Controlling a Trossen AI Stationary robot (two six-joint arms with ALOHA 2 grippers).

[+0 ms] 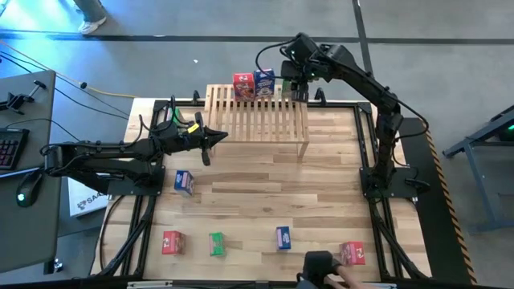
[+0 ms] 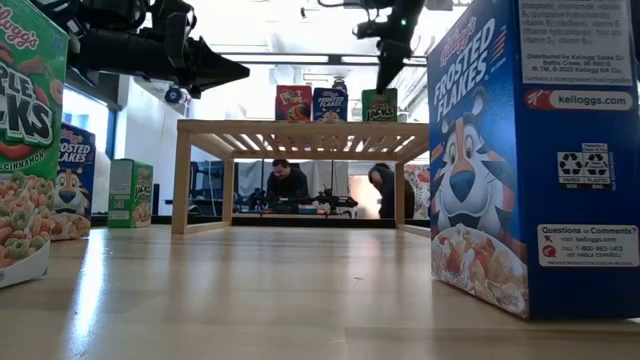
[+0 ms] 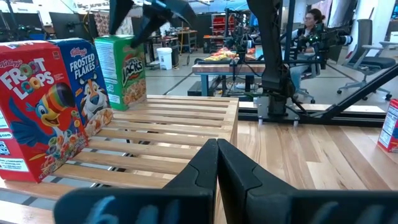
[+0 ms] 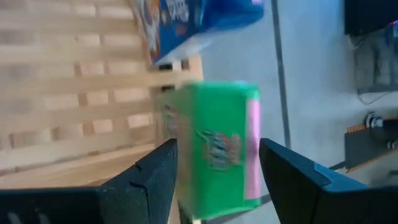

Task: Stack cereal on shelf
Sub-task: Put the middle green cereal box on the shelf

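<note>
The slatted wooden shelf (image 1: pixel 257 116) stands at the table's far side. Three cereal boxes stand upright on its far edge: red (image 1: pixel 243 86), blue (image 1: pixel 264 82) and green (image 3: pixel 124 70). My right gripper (image 4: pixel 217 180) is open just above the green box (image 4: pixel 214 146), with a finger over each side of its top, and I see no touch. My left gripper (image 1: pixel 218 136) is shut and holds nothing. It hovers level by the shelf's left end, pointing right. Other boxes stand on the near table: blue (image 1: pixel 184 181), red (image 1: pixel 173 242), green (image 1: pixel 216 243), blue (image 1: pixel 283 237), red (image 1: pixel 352 254).
A person's hand (image 1: pixel 347 275) reaches in at the near edge beside the red box and a dark object (image 1: pixel 320 265). Most of the shelf's slats (image 3: pixel 161 137) are bare in front of the three boxes. People sit at desks beyond the table (image 2: pixel 288 185).
</note>
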